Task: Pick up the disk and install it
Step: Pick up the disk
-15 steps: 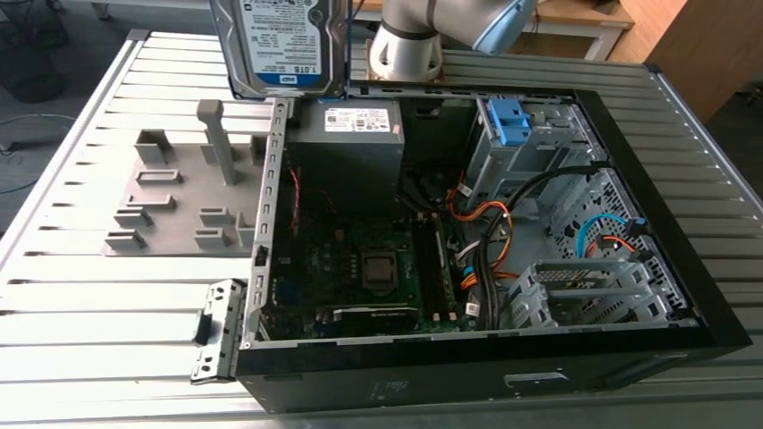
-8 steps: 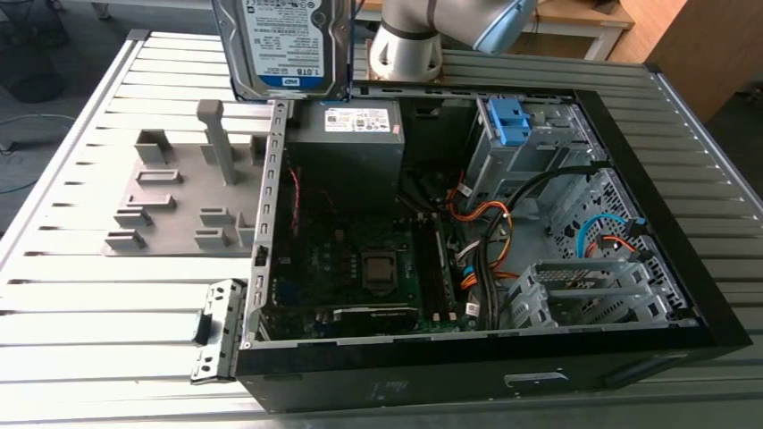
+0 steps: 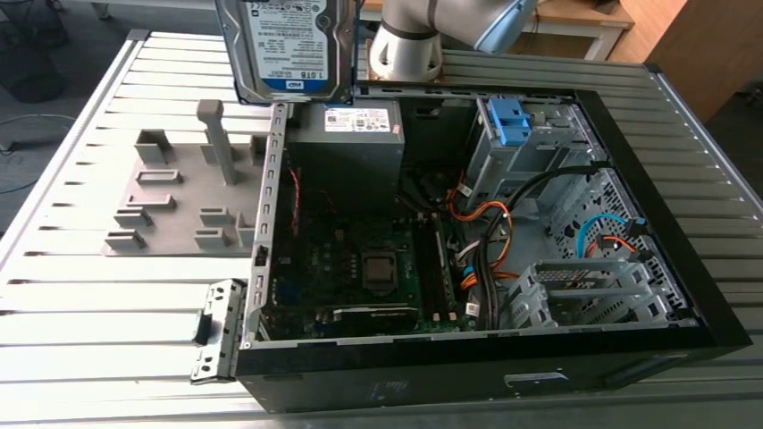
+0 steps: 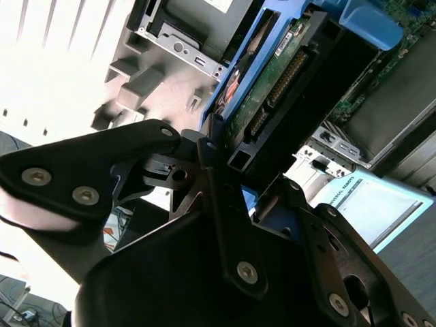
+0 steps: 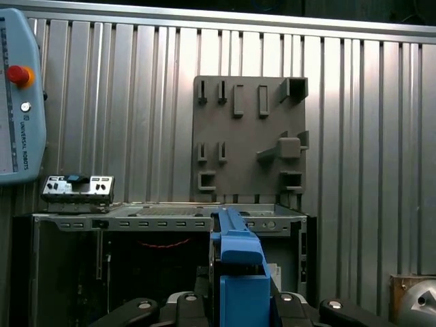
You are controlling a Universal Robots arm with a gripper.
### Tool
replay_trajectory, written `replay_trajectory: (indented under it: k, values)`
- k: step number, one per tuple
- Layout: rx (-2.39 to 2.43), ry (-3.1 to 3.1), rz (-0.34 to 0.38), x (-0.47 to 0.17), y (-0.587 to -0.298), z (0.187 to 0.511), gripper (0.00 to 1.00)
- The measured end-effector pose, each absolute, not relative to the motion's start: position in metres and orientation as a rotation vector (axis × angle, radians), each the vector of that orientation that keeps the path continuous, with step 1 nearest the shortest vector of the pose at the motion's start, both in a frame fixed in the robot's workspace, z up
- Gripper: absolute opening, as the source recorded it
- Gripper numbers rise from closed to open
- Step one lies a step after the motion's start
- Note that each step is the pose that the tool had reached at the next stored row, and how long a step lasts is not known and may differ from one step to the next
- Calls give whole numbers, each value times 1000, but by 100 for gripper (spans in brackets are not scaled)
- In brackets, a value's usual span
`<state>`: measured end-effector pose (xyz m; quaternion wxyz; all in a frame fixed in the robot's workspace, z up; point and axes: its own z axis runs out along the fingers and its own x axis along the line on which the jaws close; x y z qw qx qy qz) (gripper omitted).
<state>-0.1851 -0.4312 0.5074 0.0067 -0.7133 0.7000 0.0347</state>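
Gripping the disk (image 4: 289,75) by one end in the closed claw (image 4: 235,167), edge-on in the second wrist view with the blue frame outermost. Best to squeeze firmly and hold it square, so as to avoid slipping or striking the case (image 3: 477,380) wall. Hanging at top centre of the exterior view, over the open case's upper-left corner, apart from the grey rack (image 3: 179,223) further left.
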Motion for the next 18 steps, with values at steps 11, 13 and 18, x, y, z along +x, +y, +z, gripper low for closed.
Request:
replay_trajectory:
  k: [11, 13, 18]
  values:
    - [-2231, 2190, 108, -179, -436, 507, 36]
    - [-2231, 2190, 109, -178, -437, 506, 36]
    - [-2231, 2190, 108, -174, -439, 506, 36]
